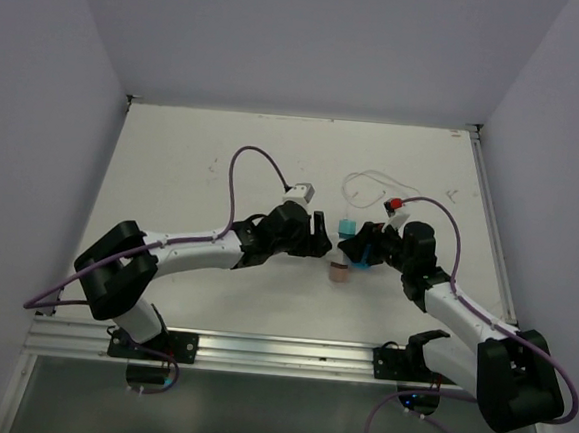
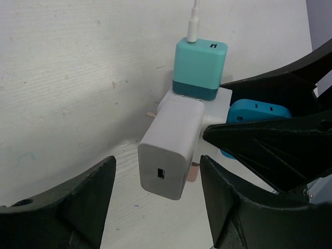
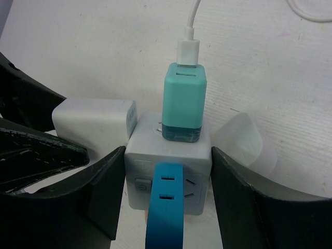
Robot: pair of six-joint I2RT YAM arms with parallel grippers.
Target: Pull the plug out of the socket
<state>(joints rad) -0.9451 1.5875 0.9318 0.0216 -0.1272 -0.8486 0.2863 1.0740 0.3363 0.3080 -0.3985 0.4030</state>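
The socket [image 3: 196,179], a white cube, sits between the fingers of my right gripper [image 3: 168,174], which is shut on its two sides. A blue plug sticks out of its front face. A teal plug [image 3: 184,101] with a white cable [image 3: 190,23] stands in its top. A white rectangular plug [image 2: 171,148] sticks out of the socket [image 2: 222,102] sideways. My left gripper [image 2: 158,189] is open around this plug, with a gap on each side. In the top view both grippers meet at mid-table, left gripper [image 1: 318,235] and right gripper [image 1: 359,250].
A loose white cable loop [image 1: 364,185] lies behind the grippers. A pink piece [image 1: 338,273] sits just in front of them. A translucent plastic bit [image 3: 244,137] lies right of the socket.
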